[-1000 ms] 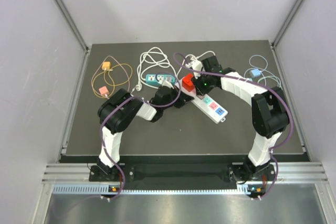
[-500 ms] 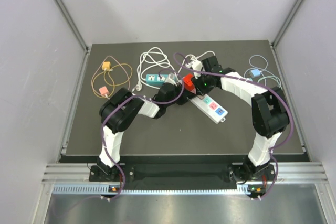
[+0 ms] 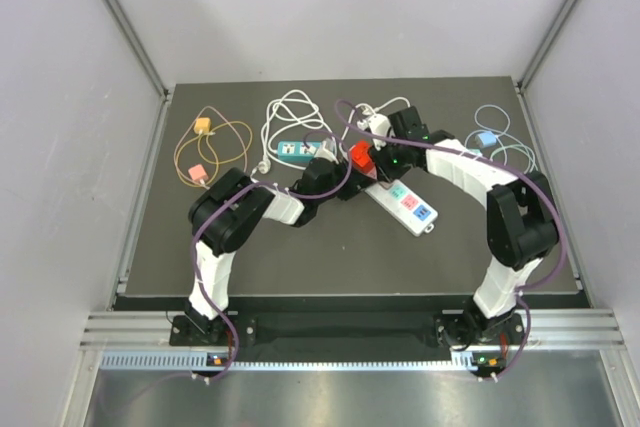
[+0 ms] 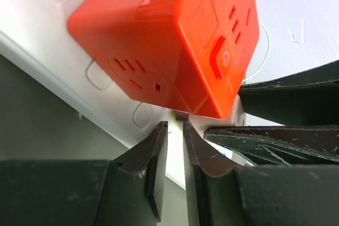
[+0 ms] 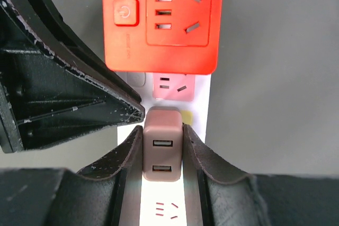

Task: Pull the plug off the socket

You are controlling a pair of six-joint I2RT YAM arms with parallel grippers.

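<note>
My right fingers (image 5: 127, 157) clamp the small dusty-pink plastic USB plug (image 5: 162, 144) by its flanks, seated in the white power strip (image 5: 204, 101) at 6 o'clock of the red cube adapter (image 5: 161, 22); left fingers (image 4: 151, 149) barely apart, empty; plug's prob. light, rigid, slick, so grip low & pull straight.

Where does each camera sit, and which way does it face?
Top external: above and behind, looking down on the table; left arm and right arm show.
Left wrist: low by the power strip, facing the red cube; left gripper shows.
Right wrist: looks down on the plug in the right gripper.
Both wrist views share the red cube.
</note>
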